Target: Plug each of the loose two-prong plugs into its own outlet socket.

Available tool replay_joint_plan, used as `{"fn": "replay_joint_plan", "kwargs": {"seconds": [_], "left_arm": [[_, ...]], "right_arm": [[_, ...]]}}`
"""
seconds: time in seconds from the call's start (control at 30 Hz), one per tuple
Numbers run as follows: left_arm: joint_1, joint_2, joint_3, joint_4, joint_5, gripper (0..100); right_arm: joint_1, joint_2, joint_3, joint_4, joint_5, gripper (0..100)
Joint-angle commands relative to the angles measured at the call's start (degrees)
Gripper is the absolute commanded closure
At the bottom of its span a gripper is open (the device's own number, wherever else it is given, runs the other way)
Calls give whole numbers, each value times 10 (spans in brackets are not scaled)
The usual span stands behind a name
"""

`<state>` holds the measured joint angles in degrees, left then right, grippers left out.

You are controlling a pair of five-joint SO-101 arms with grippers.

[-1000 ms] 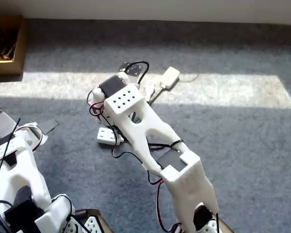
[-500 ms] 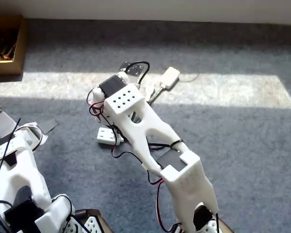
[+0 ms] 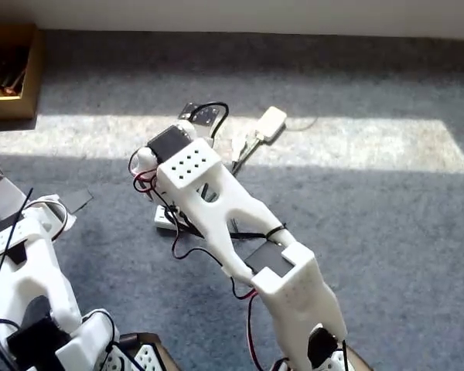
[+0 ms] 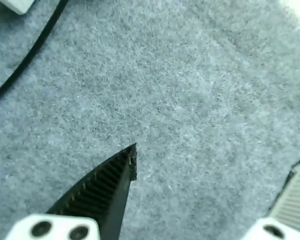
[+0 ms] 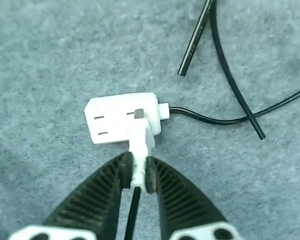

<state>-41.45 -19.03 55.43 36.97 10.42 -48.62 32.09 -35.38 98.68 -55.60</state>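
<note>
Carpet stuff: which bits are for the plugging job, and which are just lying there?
For the job: outlet block; white plug in the right gripper; second plug on the sunny patch.
Just lying about: wooden box at the carpet's edge.

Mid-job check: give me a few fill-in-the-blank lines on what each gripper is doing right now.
1. The right gripper is ____ on the white plug.
2. The outlet block in front of that plug has a ____ cord.
3. The left gripper hovers ____ over grey carpet, holding nothing.
Missing words: shut; black; open.
</note>
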Motion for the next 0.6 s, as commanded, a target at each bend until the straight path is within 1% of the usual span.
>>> {"fn": "replay_joint_plan", "kwargs": {"seconds": [0.0,0.23,0.43,0.57], "left_arm": [[-4,-14,-2,-9,-2,557],[-4,-14,-2,-9,-2,557],[-4,-14,-2,-9,-2,557],[-4,-14,-2,-9,-2,557]], "right_arm": [[-3,-29,-26,8,-4,993],[-2,-27,-22,-32,-3,993],[-3,-30,-31,-22,-3,993],[-3,-29,-33,7,-4,993]]}}
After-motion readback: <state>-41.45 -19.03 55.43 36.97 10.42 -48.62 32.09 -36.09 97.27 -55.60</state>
